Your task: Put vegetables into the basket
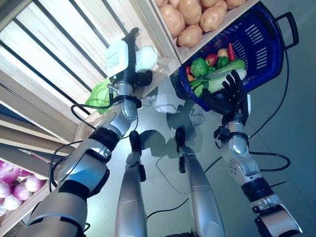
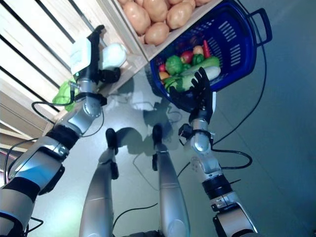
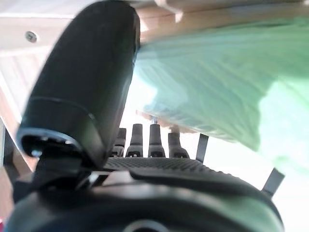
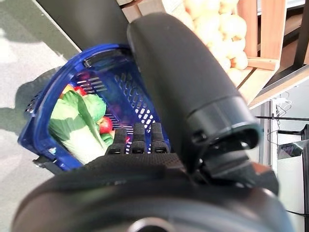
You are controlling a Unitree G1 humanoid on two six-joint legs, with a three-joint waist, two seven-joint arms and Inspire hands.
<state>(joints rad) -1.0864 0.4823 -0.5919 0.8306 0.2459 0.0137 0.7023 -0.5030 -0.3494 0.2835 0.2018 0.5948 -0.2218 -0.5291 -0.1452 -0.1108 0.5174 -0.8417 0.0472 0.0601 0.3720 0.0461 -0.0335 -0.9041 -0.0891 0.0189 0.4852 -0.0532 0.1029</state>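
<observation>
A pale green-white cabbage [image 1: 147, 57] lies at the edge of a wooden shelf. My left hand [image 1: 129, 69] is raised to it, fingers straight and thumb straight up beside it. In the left wrist view the cabbage [image 3: 217, 87] fills the space just past the fingers [image 3: 149, 142]. A blue basket [image 1: 257, 37] with a dark handle holds a green pepper [image 1: 199, 66], a long leafy cabbage and red pieces. My right hand [image 1: 229, 98] stands open at the basket's near rim, fingers straight and spread. The right wrist view shows the basket [image 4: 135, 92] beyond that hand.
A crate of potatoes [image 1: 190, 17] sits on the shelf above the basket. A leafy green vegetable [image 1: 100, 94] lies on the shelf edge below my left hand. Purple-white bulbs [image 1: 15, 185] fill a bin at the lower left. Grey floor [image 1: 296, 108] spreads to the right.
</observation>
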